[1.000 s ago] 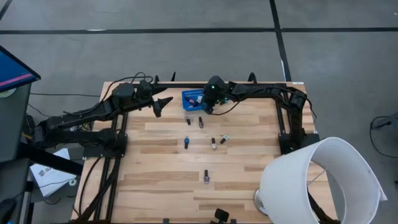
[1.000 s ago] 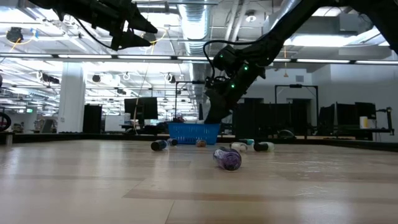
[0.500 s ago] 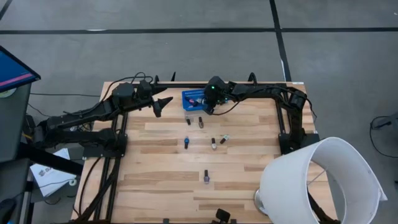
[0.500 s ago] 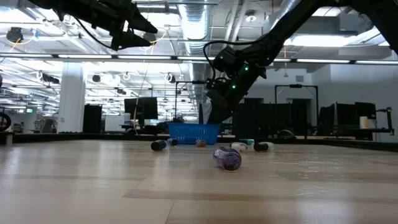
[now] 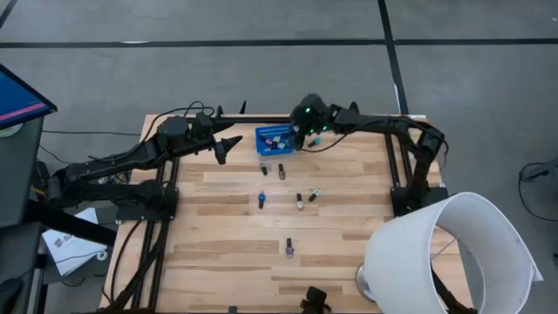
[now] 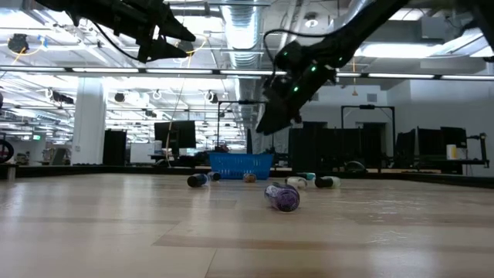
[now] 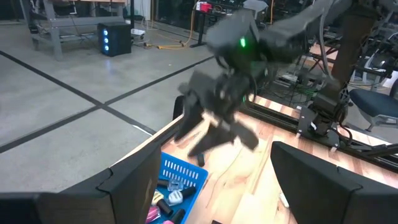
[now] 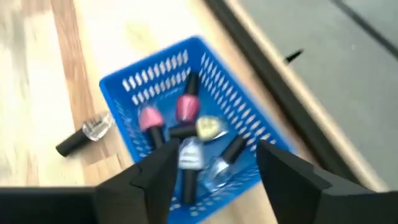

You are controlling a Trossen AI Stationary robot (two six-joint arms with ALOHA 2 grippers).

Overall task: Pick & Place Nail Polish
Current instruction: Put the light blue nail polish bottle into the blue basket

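The blue mesh basket (image 5: 273,140) stands at the table's far edge and holds several nail polish bottles (image 8: 186,124), lying on their sides. More nail polish bottles lie loose on the wood: two just in front of the basket (image 5: 282,170), three at mid-table (image 5: 299,201), one nearer (image 5: 289,248). My right gripper (image 8: 217,186) hangs open above the basket's right side, slanting down, with nothing between its fingers. My left gripper (image 5: 231,142) waits open, high and to the left of the basket.
A white lampshade (image 5: 453,253) fills the table's near right corner. The arms' dark frames (image 5: 166,187) run along both side edges. Open wood lies between the loose bottles and the near edge.
My right gripper has risen from just inside the basket to well above it and drawn back a little toward the table's right edge. The basket and the loose bottles have stayed where they were.
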